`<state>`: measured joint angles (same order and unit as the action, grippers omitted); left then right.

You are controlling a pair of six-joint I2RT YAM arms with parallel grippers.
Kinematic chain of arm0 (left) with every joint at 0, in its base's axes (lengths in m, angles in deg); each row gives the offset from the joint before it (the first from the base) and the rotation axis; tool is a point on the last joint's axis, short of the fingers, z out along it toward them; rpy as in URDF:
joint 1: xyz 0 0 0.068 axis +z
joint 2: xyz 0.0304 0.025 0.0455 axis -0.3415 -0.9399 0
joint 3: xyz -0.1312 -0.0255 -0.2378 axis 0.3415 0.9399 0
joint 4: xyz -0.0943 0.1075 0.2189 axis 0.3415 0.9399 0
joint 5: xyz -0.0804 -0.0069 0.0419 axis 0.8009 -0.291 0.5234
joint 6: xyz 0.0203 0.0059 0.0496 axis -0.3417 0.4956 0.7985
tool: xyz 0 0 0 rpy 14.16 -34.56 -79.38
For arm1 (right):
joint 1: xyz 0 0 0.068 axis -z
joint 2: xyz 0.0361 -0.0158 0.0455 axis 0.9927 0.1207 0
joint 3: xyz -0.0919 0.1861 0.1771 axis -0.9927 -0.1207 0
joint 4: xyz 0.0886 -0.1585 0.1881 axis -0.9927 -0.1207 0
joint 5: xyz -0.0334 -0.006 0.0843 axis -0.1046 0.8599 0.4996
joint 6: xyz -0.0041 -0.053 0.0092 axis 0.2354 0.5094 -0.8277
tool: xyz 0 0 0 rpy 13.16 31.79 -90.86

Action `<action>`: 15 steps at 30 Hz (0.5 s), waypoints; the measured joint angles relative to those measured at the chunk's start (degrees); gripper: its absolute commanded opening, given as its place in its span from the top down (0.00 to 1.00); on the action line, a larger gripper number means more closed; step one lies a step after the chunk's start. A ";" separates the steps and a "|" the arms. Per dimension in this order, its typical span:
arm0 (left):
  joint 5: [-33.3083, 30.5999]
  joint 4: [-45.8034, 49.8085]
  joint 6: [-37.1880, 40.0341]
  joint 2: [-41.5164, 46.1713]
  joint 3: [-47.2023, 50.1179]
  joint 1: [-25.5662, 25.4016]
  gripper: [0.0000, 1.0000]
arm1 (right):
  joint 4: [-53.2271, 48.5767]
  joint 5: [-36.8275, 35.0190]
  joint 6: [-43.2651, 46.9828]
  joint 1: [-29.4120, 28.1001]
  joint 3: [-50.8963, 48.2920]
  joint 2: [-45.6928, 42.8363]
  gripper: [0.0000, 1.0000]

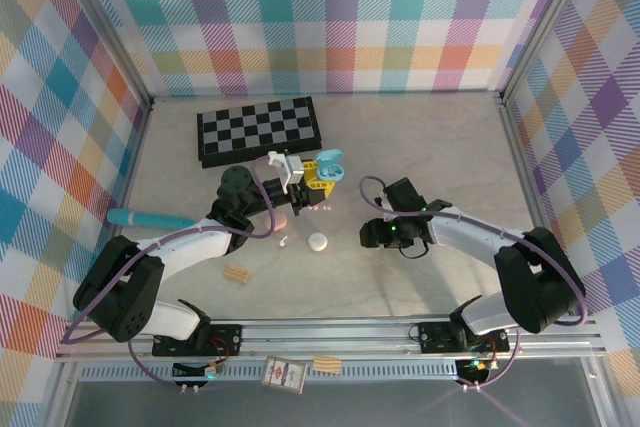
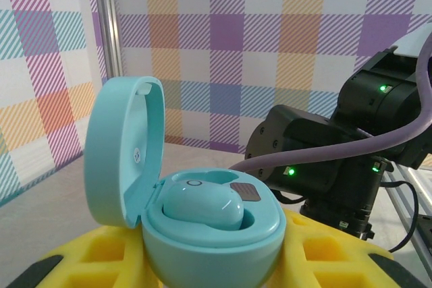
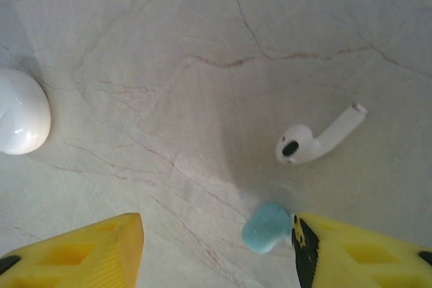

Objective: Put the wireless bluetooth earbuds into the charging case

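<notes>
You have the pale marble table (image 1: pixel 430 147) before you, and a black-and-white chessboard (image 1: pixel 258 130) lies at its far side. Your left gripper (image 2: pixel 209 264) is closed on the light blue charging case (image 2: pixel 209 234). Its yellow fingers (image 2: pixel 324 254) press the case from both sides, just in front of the right end of the chessboard. The lid of the case stands open.

Your right gripper (image 3: pixel 216 234) is low over the table, to the right of that case. Its fingers (image 3: pixel 67 254) are spread wide and hold nothing. A white case (image 3: pixel 20 121) lies on the table, well to the side of these fingers. A small wooden block (image 1: pixel 237 274) lies near your left arm.

Now the earbuds. One light blue earbud (image 2: pixel 202 206) sits inside the open case. A second light blue earbud (image 3: pixel 268 227) lies on the table between the right fingers, just beside one of them; I cannot tell if they touch. A white earbud (image 3: pixel 317 134) lies near it, a little beyond.
</notes>
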<state>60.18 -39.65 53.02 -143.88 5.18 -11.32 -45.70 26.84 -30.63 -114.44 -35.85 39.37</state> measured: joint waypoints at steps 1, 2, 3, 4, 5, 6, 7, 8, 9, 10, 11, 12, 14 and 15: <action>0.04 -0.02 0.00 0.00 0.00 0.00 0.66 | 0.24 0.00 0.28 0.07 0.26 0.31 0.39; 0.07 0.00 0.00 0.00 0.00 0.00 0.66 | 0.61 0.02 0.52 0.22 0.50 0.72 0.39; 0.07 0.00 0.00 0.04 0.00 0.00 0.66 | 0.85 0.04 0.68 0.33 0.74 1.14 0.39; 0.07 0.00 0.00 0.11 0.00 0.00 0.66 | 1.11 0.04 0.72 0.37 0.94 1.64 0.39; 0.07 0.00 0.00 0.22 0.00 0.00 0.66 | 1.33 0.09 0.87 0.39 1.16 2.23 0.38; 0.07 -0.02 0.00 0.33 0.00 0.00 0.66 | 1.53 0.11 0.94 0.57 1.33 2.95 0.38; 0.07 -0.02 0.00 0.42 0.00 0.00 0.66 | 1.75 0.13 1.09 0.63 1.44 3.58 0.38; 0.04 0.00 0.00 0.52 0.00 0.00 0.66 | 2.08 0.24 1.18 0.63 1.51 4.42 0.38; 0.04 0.00 0.00 0.63 0.00 0.00 0.66 | 2.16 0.33 1.36 0.63 1.51 5.09 0.38; 0.04 0.00 0.00 0.74 0.00 0.00 0.66 | 2.16 0.37 1.57 0.63 1.51 5.53 0.38; 0.04 0.00 0.00 0.90 0.00 0.04 0.66 | 2.32 0.50 1.66 0.70 1.51 5.64 0.37; 0.04 0.00 0.00 1.01 0.00 0.09 0.66 | 2.32 0.79 1.75 0.81 1.51 5.57 0.37; 0.04 -0.04 0.00 1.22 0.00 0.33 0.66 | 2.32 1.27 1.75 0.92 1.46 5.44 0.36; 0.07 -0.04 0.00 1.25 0.00 0.42 0.66 | 2.38 1.46 1.75 0.94 1.31 5.18 0.36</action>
<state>60.25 -39.69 53.02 -142.64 5.18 -10.91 -43.31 28.30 -28.89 -113.50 -34.54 44.55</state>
